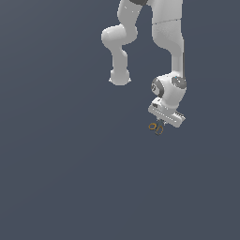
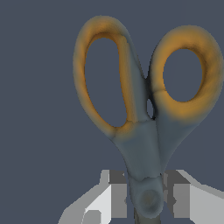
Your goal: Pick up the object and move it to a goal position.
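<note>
Scissors (image 2: 144, 144) filled almost the whole wrist view, so they were right up against the camera: two orange-yellow ring handles sticking out away from the claw, one a long oval and the other rounder, both running down into a grey-blue neck. That neck and the pivot screw sat squarely between the two fingers of the gripper (image 2: 146, 199), and the dark pads looked pressed against it on both sides, so the claw was clamped on the scissors around the pivot, not on the rings. Blades weren't really visible, they were hidden past the fingers at the picture's edge. From the exterior view the scissors (image 1: 154, 126) were tiny, just two little orange loops poking out below the gripper (image 1: 161, 125) toward the exterior view's left. They hung off the end of the white Panda arm (image 1: 169, 42), against plain dark grey-blue background, and I couldn't tell whether they touched any surface.
</note>
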Controlling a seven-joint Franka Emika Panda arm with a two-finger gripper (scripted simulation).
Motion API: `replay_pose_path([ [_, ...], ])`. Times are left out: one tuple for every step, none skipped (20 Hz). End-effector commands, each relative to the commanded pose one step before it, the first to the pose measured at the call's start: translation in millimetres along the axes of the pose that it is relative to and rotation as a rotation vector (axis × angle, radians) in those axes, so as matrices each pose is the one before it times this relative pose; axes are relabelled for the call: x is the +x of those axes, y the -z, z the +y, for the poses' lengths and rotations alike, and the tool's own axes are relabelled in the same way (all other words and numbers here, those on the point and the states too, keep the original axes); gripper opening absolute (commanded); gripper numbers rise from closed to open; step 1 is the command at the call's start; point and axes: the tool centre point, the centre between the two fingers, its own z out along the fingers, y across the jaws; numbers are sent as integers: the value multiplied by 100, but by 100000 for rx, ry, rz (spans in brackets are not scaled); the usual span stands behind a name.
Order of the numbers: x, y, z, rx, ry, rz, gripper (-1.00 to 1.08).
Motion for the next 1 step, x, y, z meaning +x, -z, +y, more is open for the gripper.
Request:
replay_pose_path([
  [-249,34,-51,75,-192,66,-100],
])
